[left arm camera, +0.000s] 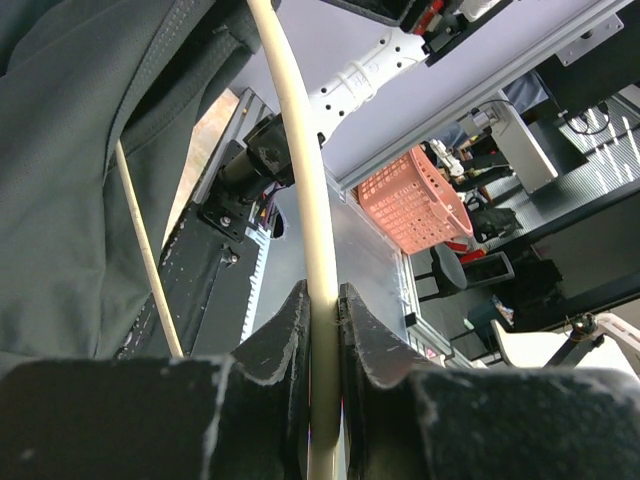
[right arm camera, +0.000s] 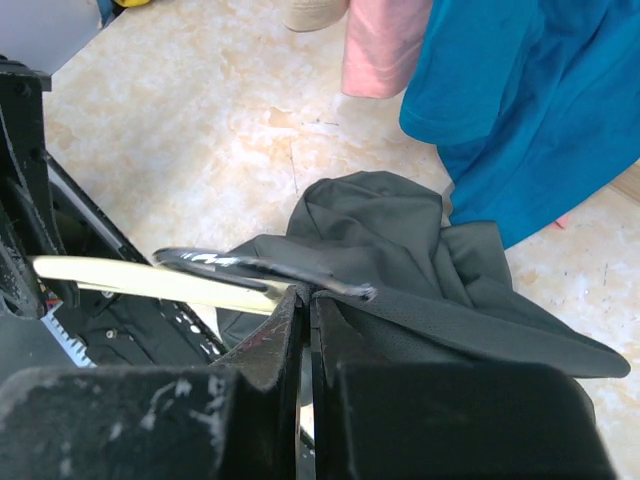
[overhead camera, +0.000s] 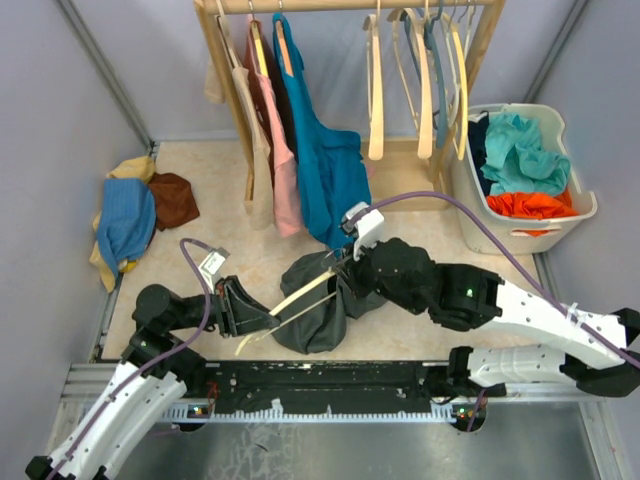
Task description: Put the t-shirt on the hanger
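Note:
The dark charcoal t-shirt (overhead camera: 318,305) hangs bunched over the near middle of the floor. The pale wood hanger (overhead camera: 290,300) sticks out of it to the left, one arm and its thin lower bar showing. My left gripper (overhead camera: 262,318) is shut on the hanger's arm (left arm camera: 322,330), with the shirt (left arm camera: 70,160) draped at the left of that view. My right gripper (overhead camera: 345,268) is shut on a fold of the shirt's edge (right arm camera: 420,320), right by the hanger's metal hook (right arm camera: 260,268) and wood arm (right arm camera: 150,282). The far hanger arm is hidden inside the cloth.
A wooden clothes rack (overhead camera: 350,8) at the back holds a teal shirt (overhead camera: 325,165), a pink garment (overhead camera: 285,170) and several bare hangers (overhead camera: 420,80). A white basket (overhead camera: 525,200) of clothes stands at the right. A heap of blue and brown clothes (overhead camera: 135,215) lies at the left.

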Controlling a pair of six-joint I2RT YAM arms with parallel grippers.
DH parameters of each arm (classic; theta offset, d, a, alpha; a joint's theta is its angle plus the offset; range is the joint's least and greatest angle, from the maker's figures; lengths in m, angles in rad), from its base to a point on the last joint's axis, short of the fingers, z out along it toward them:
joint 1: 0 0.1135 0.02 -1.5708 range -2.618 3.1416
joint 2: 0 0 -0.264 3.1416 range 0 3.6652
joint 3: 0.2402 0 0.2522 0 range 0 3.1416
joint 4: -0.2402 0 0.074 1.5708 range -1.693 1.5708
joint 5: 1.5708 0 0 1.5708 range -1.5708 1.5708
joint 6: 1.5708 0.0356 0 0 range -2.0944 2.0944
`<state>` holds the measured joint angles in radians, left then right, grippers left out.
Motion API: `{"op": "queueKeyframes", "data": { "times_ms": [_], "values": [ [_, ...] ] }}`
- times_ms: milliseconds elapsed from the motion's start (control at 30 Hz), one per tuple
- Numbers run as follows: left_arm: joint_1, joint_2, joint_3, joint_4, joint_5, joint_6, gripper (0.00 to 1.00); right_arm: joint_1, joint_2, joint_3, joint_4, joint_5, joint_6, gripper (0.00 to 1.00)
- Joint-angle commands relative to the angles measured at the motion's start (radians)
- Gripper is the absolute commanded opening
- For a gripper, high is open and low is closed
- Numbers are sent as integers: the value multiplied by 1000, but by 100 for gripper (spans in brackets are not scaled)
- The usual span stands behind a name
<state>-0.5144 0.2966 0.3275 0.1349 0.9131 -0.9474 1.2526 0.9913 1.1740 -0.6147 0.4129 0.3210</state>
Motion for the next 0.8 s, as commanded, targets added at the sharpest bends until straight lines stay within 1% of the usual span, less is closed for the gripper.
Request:
{"op": "queueKeyframes", "data": {
  "times_ms": [0, 400, 500, 767],
  "values": [
    [2, -4, -10, 98, -15, -7, 2, 63, -21, 3, 99, 109, -19, 0],
    [2, -18, -35, 142, -38, -48, 2, 88, -94, -64, 150, 127, -27, 0],
    [2, -9, -47, 175, -31, -66, 2, 90, -90, -64, 164, 119, -36, 0],
    [2, 20, -50, 198, -22, -76, 2, 96, -49, -51, 194, 116, -58, 0]
  ]
}}
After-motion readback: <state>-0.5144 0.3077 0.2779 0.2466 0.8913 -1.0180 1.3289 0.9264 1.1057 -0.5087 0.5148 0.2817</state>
